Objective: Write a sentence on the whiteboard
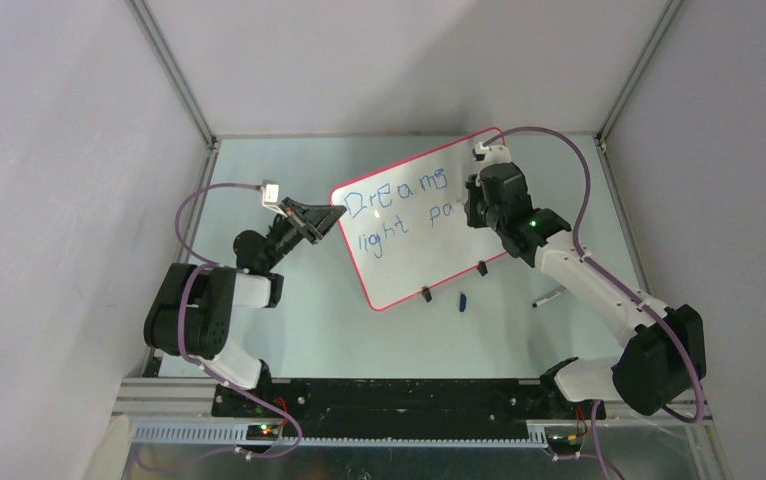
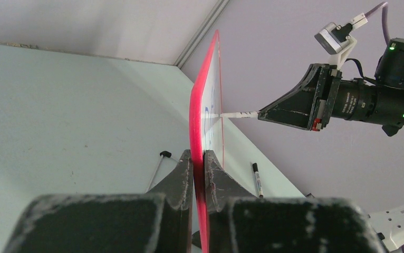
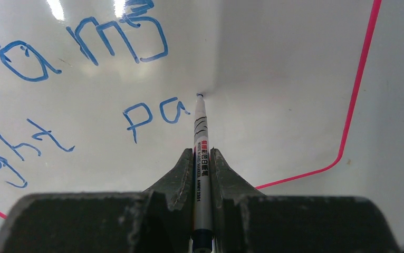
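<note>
Only from right wrist: marker [image 3: 202,153] tip on whiteboard [image 3: 273,68], sentence [image 3: 132,126] ending "pa".

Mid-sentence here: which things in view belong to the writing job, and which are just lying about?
In use: whiteboard; sentence; marker, held in the right gripper; left gripper, clamped on the board's edge.
Lying about: small blue piece, perhaps a cap; spare pen.

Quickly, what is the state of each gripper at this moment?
Left gripper: jaws shut on the edge of the whiteboard.
Right gripper: jaws shut on a marker, its tip at the whiteboard.
</note>
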Controlling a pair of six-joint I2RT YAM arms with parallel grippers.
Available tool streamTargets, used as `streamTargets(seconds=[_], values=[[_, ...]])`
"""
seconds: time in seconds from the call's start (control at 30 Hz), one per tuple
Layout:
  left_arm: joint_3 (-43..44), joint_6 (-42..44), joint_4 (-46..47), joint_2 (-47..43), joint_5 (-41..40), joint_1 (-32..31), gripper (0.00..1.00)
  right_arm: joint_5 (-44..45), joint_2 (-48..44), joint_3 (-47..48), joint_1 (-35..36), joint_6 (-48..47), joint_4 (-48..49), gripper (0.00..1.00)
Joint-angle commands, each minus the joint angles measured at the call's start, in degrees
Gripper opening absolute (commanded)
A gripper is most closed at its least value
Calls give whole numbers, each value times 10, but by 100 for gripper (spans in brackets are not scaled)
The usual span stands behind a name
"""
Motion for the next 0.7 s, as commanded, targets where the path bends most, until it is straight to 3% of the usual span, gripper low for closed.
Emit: streamTargets(seconds=[0.0,0.67], values=[[-5,47,28,-12,7,-3,0,27,6,23,-4,3,14,0],[-6,47,28,-15,6,-3,0,27,-42,23,-9,8,5,0]])
